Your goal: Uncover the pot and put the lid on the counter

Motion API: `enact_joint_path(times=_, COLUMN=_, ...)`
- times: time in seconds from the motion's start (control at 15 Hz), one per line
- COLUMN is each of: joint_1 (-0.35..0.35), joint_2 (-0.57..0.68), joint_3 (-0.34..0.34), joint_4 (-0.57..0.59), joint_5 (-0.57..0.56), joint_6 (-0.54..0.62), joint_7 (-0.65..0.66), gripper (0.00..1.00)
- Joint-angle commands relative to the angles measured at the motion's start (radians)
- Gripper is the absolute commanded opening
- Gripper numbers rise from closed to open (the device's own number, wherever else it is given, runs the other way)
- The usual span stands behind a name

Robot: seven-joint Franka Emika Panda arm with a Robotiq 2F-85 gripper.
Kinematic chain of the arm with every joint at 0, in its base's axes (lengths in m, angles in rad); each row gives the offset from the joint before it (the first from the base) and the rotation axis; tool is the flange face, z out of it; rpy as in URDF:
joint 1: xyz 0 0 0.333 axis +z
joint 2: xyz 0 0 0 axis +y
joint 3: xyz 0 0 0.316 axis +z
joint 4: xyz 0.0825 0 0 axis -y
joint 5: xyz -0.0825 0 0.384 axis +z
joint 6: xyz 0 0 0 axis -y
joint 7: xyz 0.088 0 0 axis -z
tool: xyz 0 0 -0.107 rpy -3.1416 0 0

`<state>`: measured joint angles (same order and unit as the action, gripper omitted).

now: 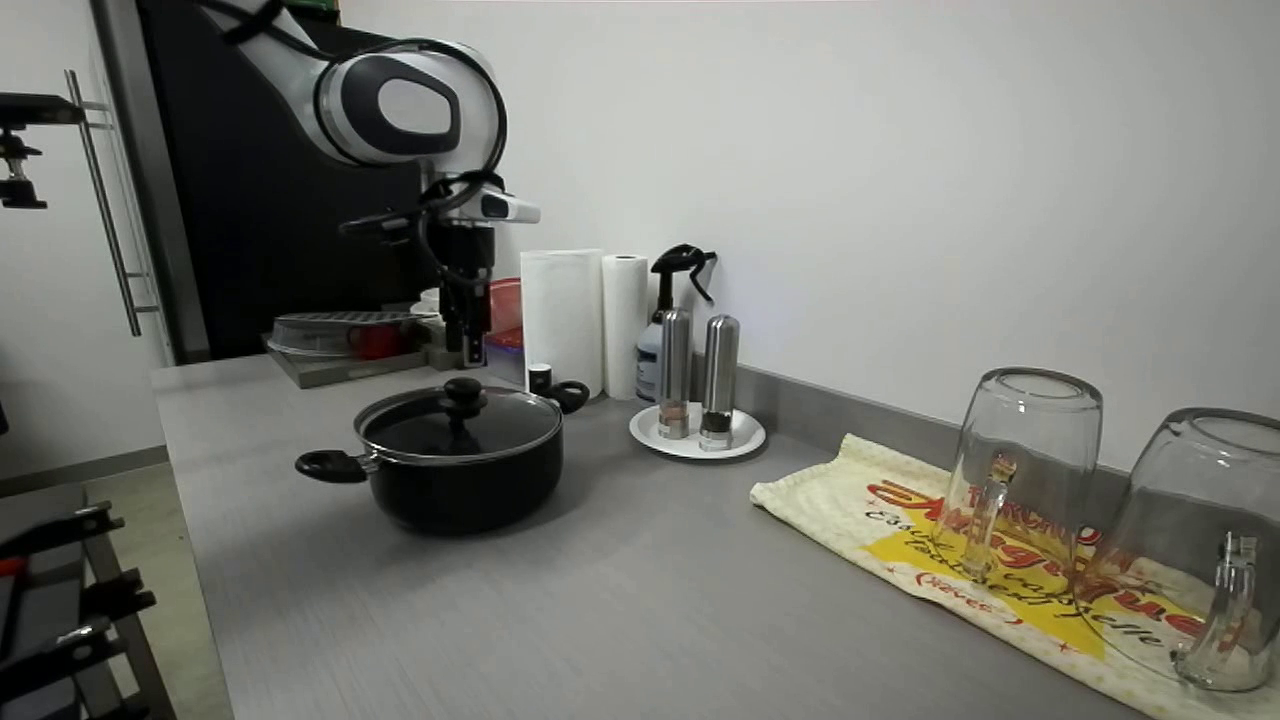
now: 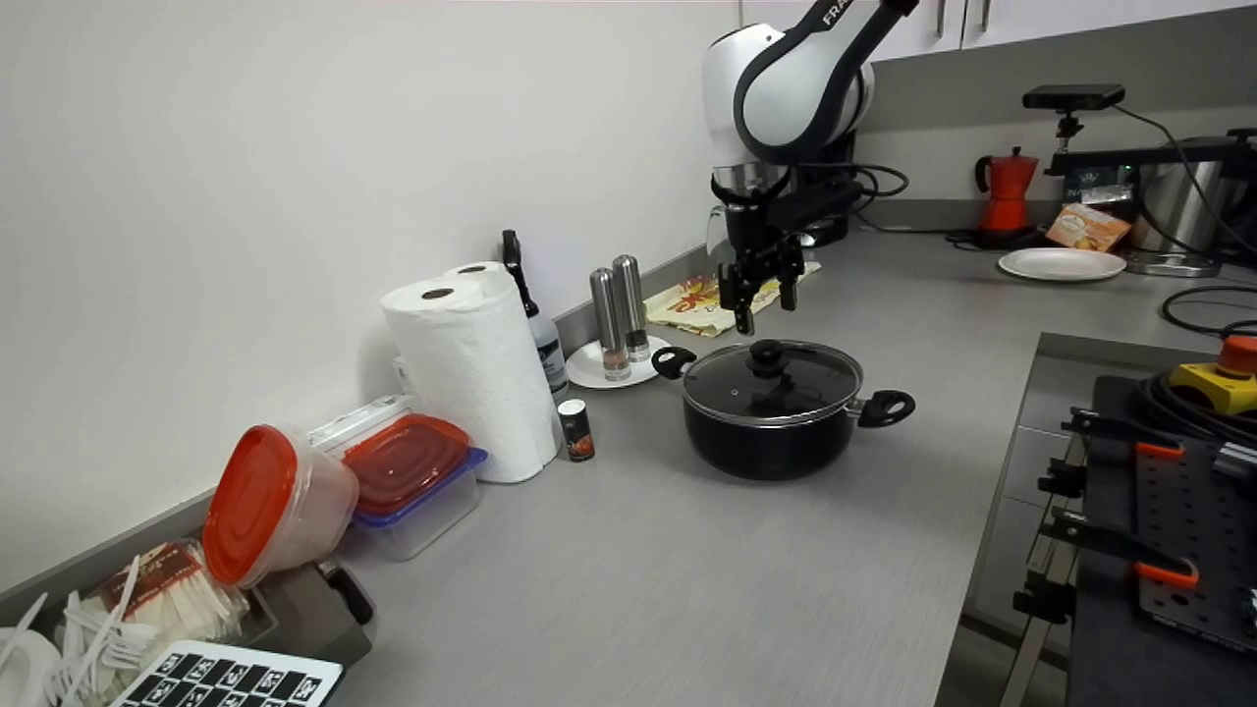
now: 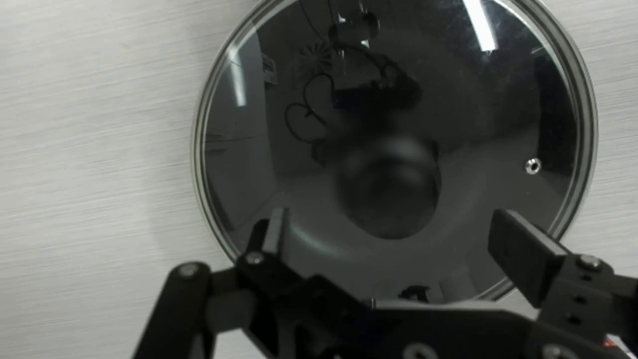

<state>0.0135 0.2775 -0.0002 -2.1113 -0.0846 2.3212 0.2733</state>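
The black pot (image 1: 470, 495) stands on the grey counter (image 1: 600, 630); both also show in an exterior view, the pot (image 2: 771, 452) and the counter (image 2: 638, 599). The dark glass lid (image 1: 505, 425) sits on the pot with its black knob (image 1: 463, 395) upright; the lid also shows in an exterior view (image 2: 820, 383). My gripper (image 2: 766, 312) points down above the lid, open and empty, apart from the knob. In the wrist view the open fingers (image 3: 389, 219) lie over the lid (image 3: 478, 114), and the blurred knob (image 3: 391, 194) shows between and slightly beyond the fingertips.
Two metal mills (image 1: 718, 375) stand on a white plate (image 1: 650, 435) near the wall. A small dark bottle (image 2: 576, 430), paper rolls (image 2: 471, 373) and plastic tubs (image 2: 408, 481) line the wall. Glass mugs (image 1: 1030, 470) stand on a patterned cloth (image 1: 850, 480). The pot's handles (image 1: 332, 466) stick out sideways.
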Motion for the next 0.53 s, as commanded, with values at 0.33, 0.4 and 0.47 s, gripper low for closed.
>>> enact_joint_path(times=0.33, joint_1=0.021, joint_2=0.020, joint_3=-0.010, joint_4=-0.019, joint_5=0.002, joint_6=-0.010, joint_7=-0.004, gripper=1.00)
enact_joint_path(times=0.4, joint_1=0.023, joint_2=0.017, joint_3=-0.007, joint_4=-0.013, joint_5=0.008, joint_6=-0.009, joint_7=-0.005, gripper=1.00)
enact_joint_path(times=0.47, joint_1=0.025, joint_2=0.017, joint_3=-0.006, joint_4=-0.007, joint_5=0.010, joint_6=-0.008, joint_7=-0.003, gripper=1.00)
